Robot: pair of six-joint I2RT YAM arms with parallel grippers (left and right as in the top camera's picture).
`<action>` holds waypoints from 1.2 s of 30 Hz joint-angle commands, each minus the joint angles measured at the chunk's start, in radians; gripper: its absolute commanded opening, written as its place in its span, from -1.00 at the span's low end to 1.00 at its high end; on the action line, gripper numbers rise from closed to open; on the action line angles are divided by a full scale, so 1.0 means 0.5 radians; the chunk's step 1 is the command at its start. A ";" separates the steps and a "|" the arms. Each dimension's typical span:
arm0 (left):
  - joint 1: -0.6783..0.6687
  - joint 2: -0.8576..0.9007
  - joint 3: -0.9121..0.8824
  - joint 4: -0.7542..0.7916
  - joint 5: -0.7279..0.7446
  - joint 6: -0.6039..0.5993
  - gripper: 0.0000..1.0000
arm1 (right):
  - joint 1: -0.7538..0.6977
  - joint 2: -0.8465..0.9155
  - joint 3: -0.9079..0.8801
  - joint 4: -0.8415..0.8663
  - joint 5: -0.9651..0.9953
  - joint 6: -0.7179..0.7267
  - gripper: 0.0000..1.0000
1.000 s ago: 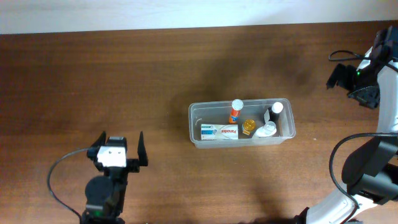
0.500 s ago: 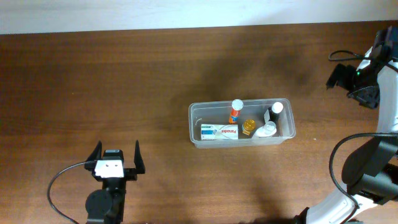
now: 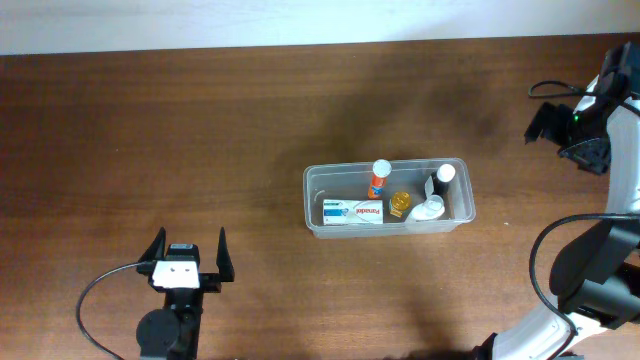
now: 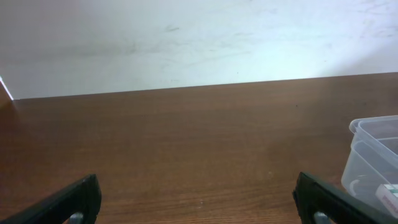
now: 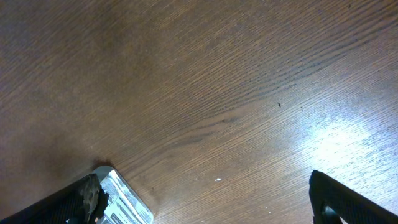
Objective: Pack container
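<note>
- Drawn back toward the near edge of the table point(image 3: 150, 120) over the last second: left claw point(image 3: 190, 240) (most of the shift in the first half second, almost none after).
- No change of place for the right claw point(image 5: 202, 205), up at the far right side, nor for the container point(image 3: 310, 205) and its contents.
- Left claw: fingers spread wide, nothing between them. Right claw: spread wide too, holding nothing.
- Container: a little right of the middle of the table, upright, no lid seen, well apart from both claws.
- Inside it, by the overhead view: orange bottle point(image 3: 378, 180) with a white cap, white box point(image 3: 352, 211) lying flat, amber jar point(image 3: 400, 205), black bottle point(image 3: 438, 183), white bottle point(image 3: 430, 209).
- As a judgement: packing probably finished or very near to it, with no loose item seen on the table and the left claw retreating empty (perhaps only the return to rest remaining).
- Shown only by the overhead view: all the contents together, and both arms in relation to the container.
- Shown only by the left wrist view: pale wall point(image 4: 199, 37) behind the far table edge, and one rounded corner of the container from the side, at the right border, with its rim and clear wall.
- Shown only by the right wrist view: bare wood grain with a bright reflection, plus a small striped shiny piece next to one finger (cannot tell what).
</note>
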 commanded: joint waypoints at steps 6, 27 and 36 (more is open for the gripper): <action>0.010 -0.021 -0.005 -0.011 0.031 0.032 0.99 | 0.000 0.006 -0.002 0.001 0.003 0.024 0.97; 0.010 -0.021 -0.005 -0.011 0.031 0.032 0.99 | 0.007 -0.043 -0.004 0.053 0.034 0.002 0.97; 0.010 -0.021 -0.005 -0.011 0.031 0.032 0.99 | 0.287 -0.710 -0.570 0.701 0.246 0.002 0.97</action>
